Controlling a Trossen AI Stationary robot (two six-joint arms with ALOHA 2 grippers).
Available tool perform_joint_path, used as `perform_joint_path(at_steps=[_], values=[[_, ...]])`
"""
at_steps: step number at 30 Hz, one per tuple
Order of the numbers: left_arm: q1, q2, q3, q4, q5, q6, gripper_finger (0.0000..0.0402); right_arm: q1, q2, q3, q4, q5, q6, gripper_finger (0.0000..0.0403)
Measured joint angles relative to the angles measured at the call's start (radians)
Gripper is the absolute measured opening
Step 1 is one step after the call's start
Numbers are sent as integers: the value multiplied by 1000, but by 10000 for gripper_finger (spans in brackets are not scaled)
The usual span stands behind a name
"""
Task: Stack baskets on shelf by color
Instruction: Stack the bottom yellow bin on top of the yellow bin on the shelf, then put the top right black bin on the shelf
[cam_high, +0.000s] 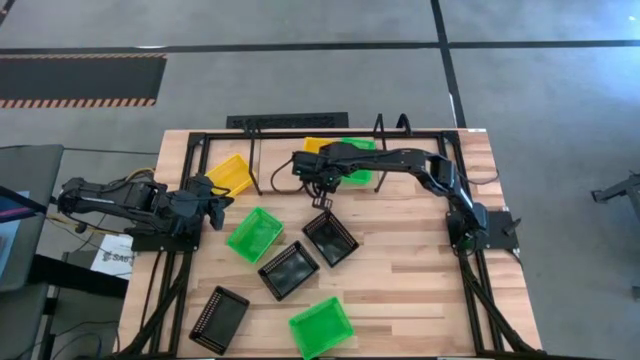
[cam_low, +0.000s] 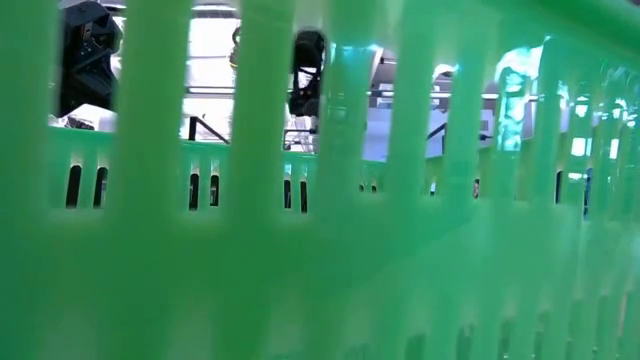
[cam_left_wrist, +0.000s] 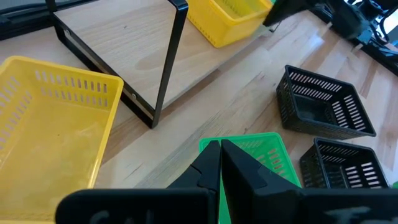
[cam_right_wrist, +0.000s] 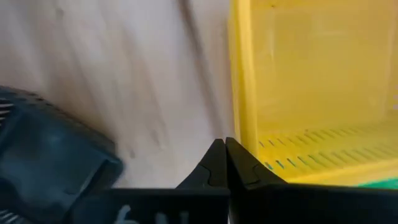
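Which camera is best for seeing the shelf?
The left wrist view: the shelf shows its pale wooden board and black tube post close up, with a yellow basket on it. The high view shows the shelf whole but small. The right wrist view shows board, a yellow basket and a black one; the low view is blocked by a green basket.

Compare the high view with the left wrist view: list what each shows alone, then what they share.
Only the high view: a green mesh basket at the near edge, a black one beside it.
Only the left wrist view: the shut left pincer close up, empty.
Both: the right arm at the shelf, the yellow plastic mesh basket beside the black-tube, wooden-based shelf, and two black baskets.
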Motion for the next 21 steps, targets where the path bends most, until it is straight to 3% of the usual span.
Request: perform_joint_path(at_steps=[7, 12, 18, 21], values=[[0, 0, 0, 0, 0, 0, 0, -11, 0, 9, -9, 7, 11, 0], [0, 0, 0, 0, 0, 0, 0, 30, -1, 97, -120, 21, 100, 0], [0, 0, 0, 0, 0, 0, 0, 89, -2, 230, -363, 248, 163, 0], [0, 0, 0, 0, -1, 0, 0, 63, -6, 240, -390, 280, 212, 0]])
